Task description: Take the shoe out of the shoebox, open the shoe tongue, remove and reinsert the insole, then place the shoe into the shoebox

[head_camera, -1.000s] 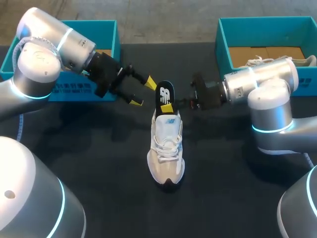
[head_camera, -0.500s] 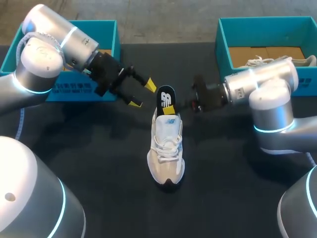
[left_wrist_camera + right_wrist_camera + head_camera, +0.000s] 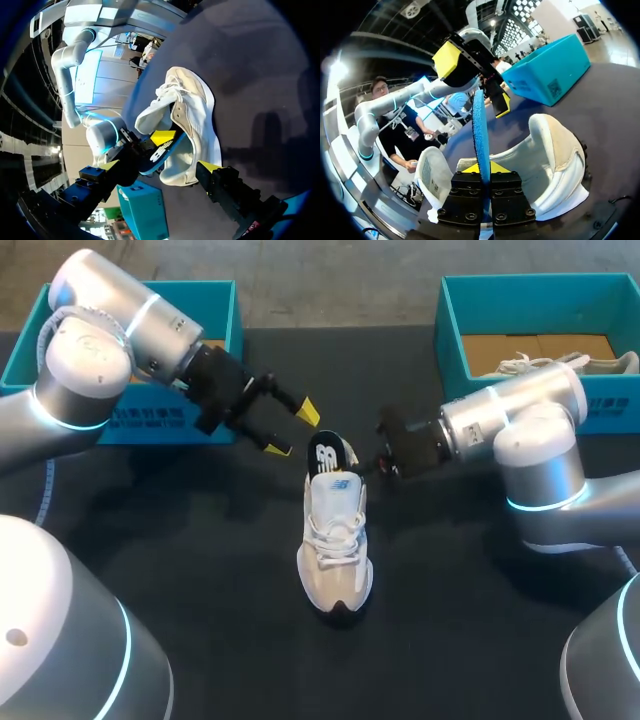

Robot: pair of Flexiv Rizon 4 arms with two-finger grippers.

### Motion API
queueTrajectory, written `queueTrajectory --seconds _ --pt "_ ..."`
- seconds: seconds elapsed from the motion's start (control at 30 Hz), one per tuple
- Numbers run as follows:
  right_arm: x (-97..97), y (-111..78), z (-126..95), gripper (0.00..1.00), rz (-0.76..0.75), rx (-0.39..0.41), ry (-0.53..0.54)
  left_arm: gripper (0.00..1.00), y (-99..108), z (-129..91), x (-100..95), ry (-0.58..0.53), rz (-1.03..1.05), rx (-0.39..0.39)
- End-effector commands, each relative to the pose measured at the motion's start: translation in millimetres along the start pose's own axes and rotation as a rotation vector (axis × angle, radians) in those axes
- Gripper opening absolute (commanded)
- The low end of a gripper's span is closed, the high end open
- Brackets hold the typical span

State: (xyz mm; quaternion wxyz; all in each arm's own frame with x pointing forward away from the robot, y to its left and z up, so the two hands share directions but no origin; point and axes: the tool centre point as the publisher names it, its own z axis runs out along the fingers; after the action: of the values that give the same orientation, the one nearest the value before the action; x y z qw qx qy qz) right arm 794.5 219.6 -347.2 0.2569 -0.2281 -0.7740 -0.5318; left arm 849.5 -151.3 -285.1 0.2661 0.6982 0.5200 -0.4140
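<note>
A white sneaker (image 3: 335, 540) stands on the dark table, toe toward the front edge. A dark insole (image 3: 326, 453) stands on edge in its heel opening. My right gripper (image 3: 350, 458) comes in from the right and is shut on that insole. In the right wrist view the insole's blue edge (image 3: 481, 130) rises from between the fingers (image 3: 482, 170), above the shoe's heel cup (image 3: 547, 155). My left gripper (image 3: 290, 428) hangs open just left of the heel, holding nothing. In the left wrist view its yellow tips (image 3: 160, 165) flank the sneaker (image 3: 192, 125) and insole (image 3: 162, 150).
A teal shoebox (image 3: 215, 300) stands at the back left behind my left arm. A second teal box (image 3: 450, 310) at the back right holds another white shoe (image 3: 530, 362). Bare dark table lies around and in front of the sneaker.
My right gripper has tightened on the insole and carried it down and slightly left, so it sits lower in the heel opening. The left gripper has barely shifted.
</note>
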Motion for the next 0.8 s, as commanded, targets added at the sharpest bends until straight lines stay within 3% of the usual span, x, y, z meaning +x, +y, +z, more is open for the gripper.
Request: queueTrajectory --seconds 0.03,0.07,0.1,0.13,0.4,0.6,0.7,0.73,0.8 --pt "-0.5 0.5 -0.4 0.00 0.010 0.015 -0.003 1.00 0.8 2.4 0.2 0.000 0.002 0.000" --pt "0.1 1.8 -2.2 0.01 0.010 0.014 -0.006 1.00 0.7 2.4 0.1 0.000 0.003 0.000" --pt "0.8 3.2 -4.0 0.20 0.010 0.013 -0.009 1.00 0.6 2.5 0.0 0.000 0.003 0.000" --pt "1.6 4.8 -5.5 0.27 0.007 0.010 -0.015 1.00 0.6 2.5 -0.1 -0.001 0.003 0.000" --pt "3.9 17.7 -14.9 0.35 -0.028 -0.022 -0.068 1.00 0.1 2.1 -1.0 -0.001 0.006 0.005" --pt "-1.8 24.7 -16.7 0.28 -0.033 -0.029 -0.077 1.00 0.7 0.5 -0.2 0.002 0.009 0.004" --pt "-5.0 27.0 -15.4 0.11 -0.014 -0.015 -0.066 1.00 0.9 0.1 -0.5 0.001 0.012 0.006" --pt "-6.1 27.4 -14.8 0.01 -0.002 -0.011 -0.056 1.00 0.9 0.0 -0.6 0.001 0.012 0.005" --pt "-7.7 27.5 -13.5 0.00 0.027 0.000 -0.047 1.00 0.1 -0.3 -0.4 -0.001 0.011 0.005"
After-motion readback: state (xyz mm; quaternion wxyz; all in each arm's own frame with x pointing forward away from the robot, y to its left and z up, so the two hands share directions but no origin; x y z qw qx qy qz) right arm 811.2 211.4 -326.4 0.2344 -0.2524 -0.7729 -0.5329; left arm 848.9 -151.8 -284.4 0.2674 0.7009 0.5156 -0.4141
